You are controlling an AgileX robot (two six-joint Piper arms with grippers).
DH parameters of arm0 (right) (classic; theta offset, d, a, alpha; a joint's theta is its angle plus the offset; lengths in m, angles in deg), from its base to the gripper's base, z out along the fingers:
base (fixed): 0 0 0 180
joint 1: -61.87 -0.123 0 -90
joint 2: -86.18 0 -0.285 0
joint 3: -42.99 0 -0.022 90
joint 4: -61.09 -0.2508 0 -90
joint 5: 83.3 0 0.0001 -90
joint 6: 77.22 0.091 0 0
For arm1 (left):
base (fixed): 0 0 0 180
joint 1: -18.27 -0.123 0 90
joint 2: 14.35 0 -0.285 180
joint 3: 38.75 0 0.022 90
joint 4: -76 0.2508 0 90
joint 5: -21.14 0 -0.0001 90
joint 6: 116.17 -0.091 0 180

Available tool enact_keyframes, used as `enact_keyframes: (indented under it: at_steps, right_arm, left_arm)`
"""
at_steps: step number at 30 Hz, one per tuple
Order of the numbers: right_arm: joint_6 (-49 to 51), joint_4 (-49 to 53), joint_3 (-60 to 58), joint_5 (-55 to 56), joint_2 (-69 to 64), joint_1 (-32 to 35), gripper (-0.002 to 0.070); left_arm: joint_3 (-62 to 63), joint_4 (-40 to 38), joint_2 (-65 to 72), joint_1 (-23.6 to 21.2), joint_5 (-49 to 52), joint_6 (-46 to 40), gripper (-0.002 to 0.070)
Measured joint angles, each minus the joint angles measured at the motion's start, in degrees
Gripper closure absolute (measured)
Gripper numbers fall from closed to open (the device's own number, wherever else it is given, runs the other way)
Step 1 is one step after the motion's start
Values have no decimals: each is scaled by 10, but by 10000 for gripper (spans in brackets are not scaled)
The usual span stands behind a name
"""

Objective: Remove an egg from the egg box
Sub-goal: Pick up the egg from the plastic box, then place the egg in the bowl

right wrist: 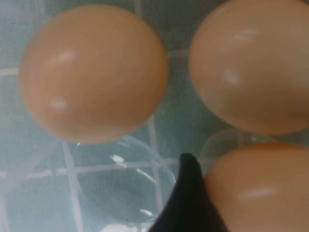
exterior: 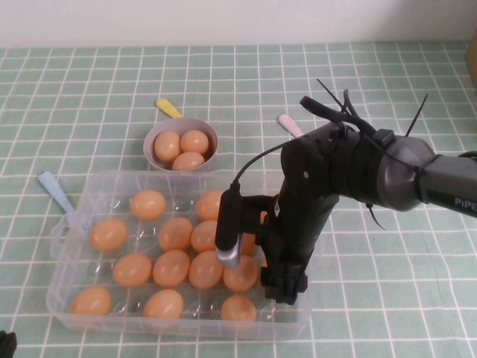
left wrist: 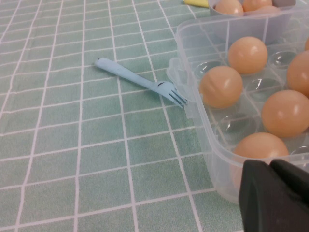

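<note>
The clear plastic egg box (exterior: 67,313) sits at the front left of the table and holds several orange-tan eggs. My right gripper (exterior: 283,282) reaches down into the box's right end. In the right wrist view one black finger (right wrist: 188,198) lies against the side of an egg (right wrist: 260,193) that sits in its cup. The other finger is out of view. Two more eggs (right wrist: 94,72) lie beyond it. My left gripper (left wrist: 271,169) is shut and empty, just outside the box's near left corner (left wrist: 193,96).
A small grey bowl (exterior: 153,134) with three eggs stands behind the box. A light blue fork (exterior: 56,190) lies at the box's left side and shows in the left wrist view (left wrist: 140,79). A yellow handle (exterior: 168,108) and a pink one (exterior: 291,125) lie further back.
</note>
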Motion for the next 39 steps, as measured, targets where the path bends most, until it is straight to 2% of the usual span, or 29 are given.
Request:
enact_keyframes:
  at_steps: [10,17,19,23,29,39]
  right_arm:
    - [21,0,2,-8,74,0,219]
    - [215,0,61,4,94,2,219]
    - [294,0,84,40,86,3,219]
    - [390,-3,122,140,51,9,219]
    - [413,-9,194,254,-32,13,219]
    - [415,-15,347,274,-182,34,219]
  left_arm:
    - [0,0,0,0,0,0,680]
    - [0,0,0,0,0,0,680]
    - [0,0,0,0,0,0,680]
    - [0,0,0,0,0,0,680]
    - [0,0,0,0,0,0,680]
    - [0,0,0,0,0,0,680]
